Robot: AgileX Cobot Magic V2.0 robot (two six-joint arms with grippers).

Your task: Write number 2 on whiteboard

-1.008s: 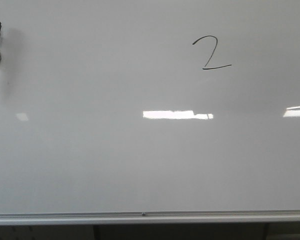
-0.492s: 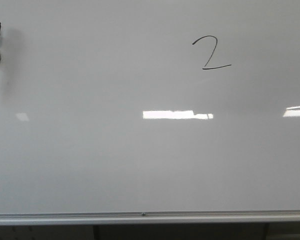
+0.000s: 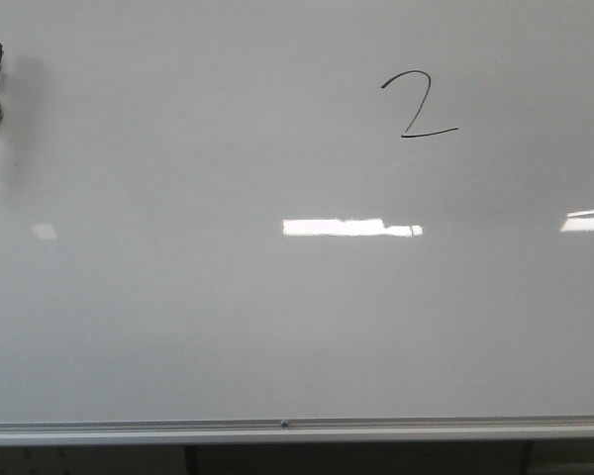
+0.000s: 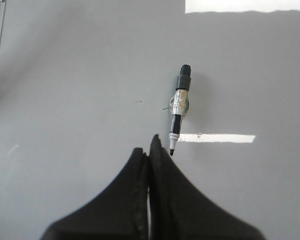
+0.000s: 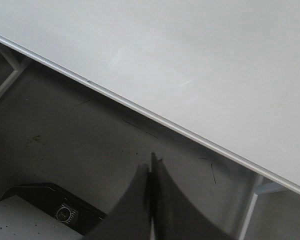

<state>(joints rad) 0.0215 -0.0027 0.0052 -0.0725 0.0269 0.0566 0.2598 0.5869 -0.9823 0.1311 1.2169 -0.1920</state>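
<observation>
Showing finished digit: number 2 point(image 3: 419, 105) sits upper right of centre on whiteboard point(image 3: 178, 327), stroke intact. Marker point(image 4: 178, 112) lies uncapped on board w/ tip just beside left gripper point(image 4: 149, 150); jaws closed, empty. Right gripper point(image 5: 151, 167) likewise closed on nothing, off board near frame edge. Risks, as judged: closed left jaws nudging marker, tip leaving stray mark; uncapped tip drying. Digit well apart from both grippers.

Both grippers, left point(image 4: 149, 145) and right point(image 5: 151, 165), have smooth, matte black, tapering jaws.
</observation>
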